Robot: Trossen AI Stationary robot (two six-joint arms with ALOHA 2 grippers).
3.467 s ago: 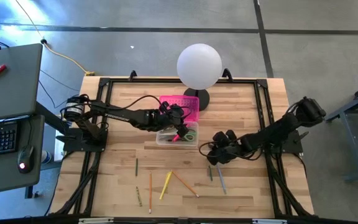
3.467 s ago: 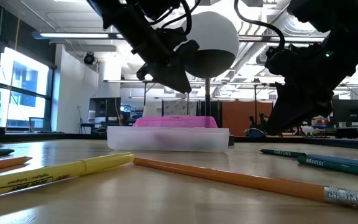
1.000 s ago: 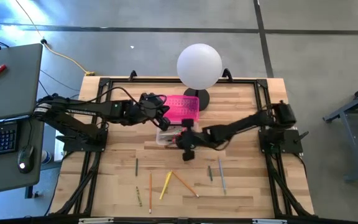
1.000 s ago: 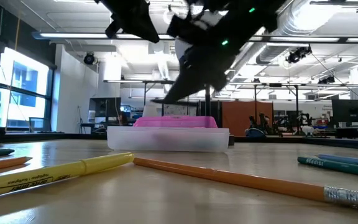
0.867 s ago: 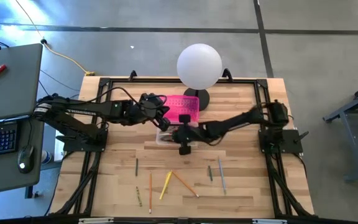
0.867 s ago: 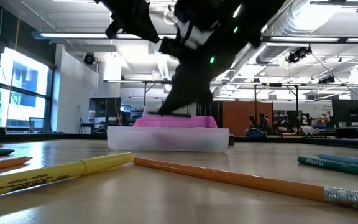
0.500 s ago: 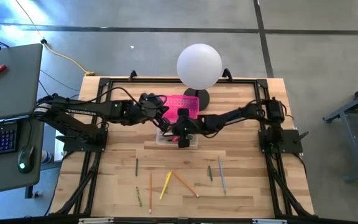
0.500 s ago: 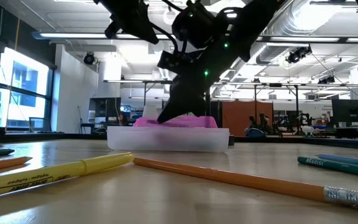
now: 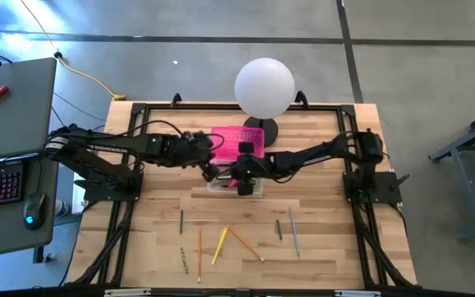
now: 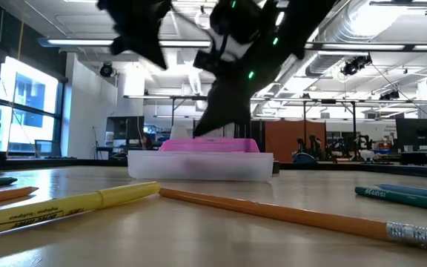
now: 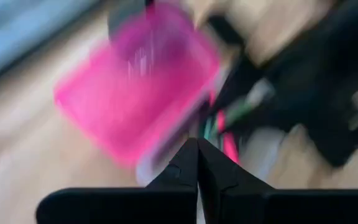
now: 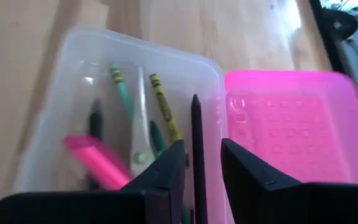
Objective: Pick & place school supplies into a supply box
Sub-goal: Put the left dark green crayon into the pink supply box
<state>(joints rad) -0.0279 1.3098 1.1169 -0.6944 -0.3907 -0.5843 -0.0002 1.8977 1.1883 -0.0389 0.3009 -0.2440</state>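
The supply box [image 9: 236, 183] has a clear base [image 12: 73, 93] and an open pink lid [image 9: 242, 142]. In it lie a pink marker [image 12: 98, 160], green and yellow crayons [image 12: 163, 111] and pale scissors [image 12: 140, 146]. My right gripper [image 12: 202, 144] hangs open just above the base [image 9: 242, 180], its fingers on either side of a dark pencil [image 12: 195, 118] that points into the box. My left gripper [image 11: 197, 149] is shut, holds nothing, and hovers at the box's left end [image 9: 210, 171]. My right gripper has the dark pencil [image 12: 196, 134] lying lengthwise between its open fingers, close beside one finger [image 12: 174, 158]. Whether that finger touches it I cannot tell. The fingers slant down from the table's right side.
Loose pencils and pens lie toward the near edge: a yellow one [image 9: 219, 245], orange ones [image 9: 246, 243], a green one [image 9: 181, 219] and grey ones [image 9: 292, 233]. A white globe lamp [image 9: 264, 87] stands just behind the lid. A black frame edges the table.
My right gripper has gone from the near side of the box toward the far edge and the left, and now hangs over the clear base. My left gripper has risen and moved left to the box's left end.
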